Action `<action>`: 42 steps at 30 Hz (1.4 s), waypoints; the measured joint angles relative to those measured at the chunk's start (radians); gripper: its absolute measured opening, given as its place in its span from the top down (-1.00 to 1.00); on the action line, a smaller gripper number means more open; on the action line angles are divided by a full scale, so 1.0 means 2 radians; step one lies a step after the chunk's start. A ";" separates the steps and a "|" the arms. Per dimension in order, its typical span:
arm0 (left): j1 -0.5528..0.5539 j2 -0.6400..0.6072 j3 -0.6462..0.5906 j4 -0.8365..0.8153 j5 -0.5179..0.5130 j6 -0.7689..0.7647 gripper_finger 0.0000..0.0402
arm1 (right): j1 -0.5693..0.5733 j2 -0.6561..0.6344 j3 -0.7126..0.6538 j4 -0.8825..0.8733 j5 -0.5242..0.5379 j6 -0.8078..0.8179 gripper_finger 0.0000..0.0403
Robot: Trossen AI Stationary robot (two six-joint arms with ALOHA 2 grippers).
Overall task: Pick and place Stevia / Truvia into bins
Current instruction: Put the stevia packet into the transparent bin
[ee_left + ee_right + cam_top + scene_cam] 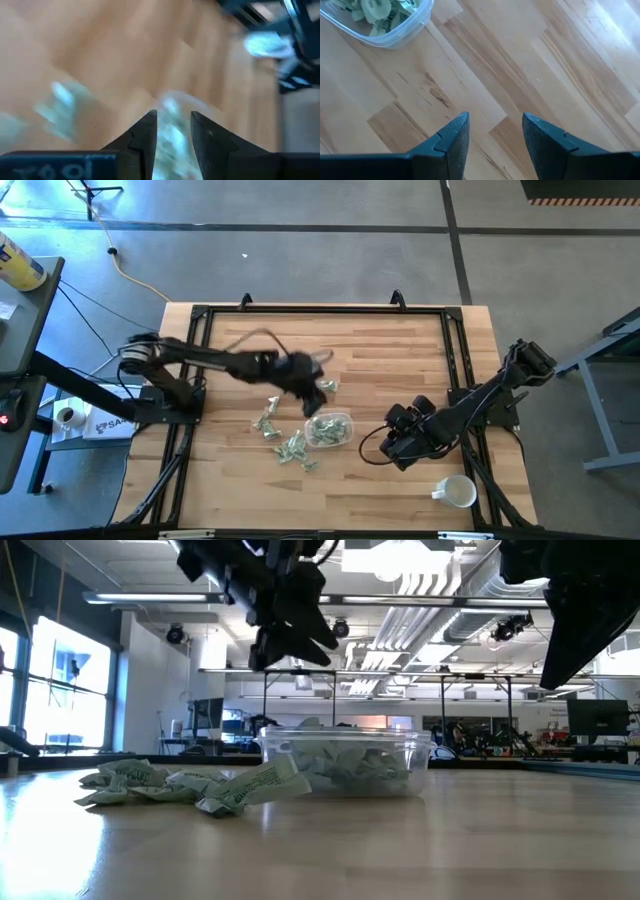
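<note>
Pale green and white Stevia packets lie flat on the wood in loose heaps (293, 446) (190, 785) to the left of the clear bin (328, 430) (346, 760); a few more lie beyond it (328, 385). The bin holds several packets (377, 12). My left gripper (312, 398) (288, 635) (173, 125) hangs above the bin's far-left side, open, with blurred packets showing below the gap between its fingers. My right gripper (398, 442) (495, 130) hovers open over bare wood to the right of the bin.
A white handled mug (458, 492) stands near the table's near right corner. A black frame (320, 310) runs around the work area. Bare wood (400, 360) lies at the far right of the table and along its near edge.
</note>
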 joint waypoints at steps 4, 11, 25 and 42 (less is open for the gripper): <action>0.049 0.009 0.027 -0.051 -0.023 0.132 0.22 | 0.000 0.000 0.000 -0.006 0.000 0.000 0.12; 0.109 0.073 0.031 -0.136 -0.038 0.204 -0.03 | 0.000 0.000 0.000 -0.001 -0.009 0.029 -0.03; 0.110 0.146 0.031 -0.110 -0.064 0.378 -0.35 | -0.044 0.000 0.000 0.008 -0.027 0.026 -0.43; 0.109 0.149 0.032 -0.148 -0.055 0.364 0.86 | -0.060 0.000 0.000 0.009 -0.035 0.013 -0.30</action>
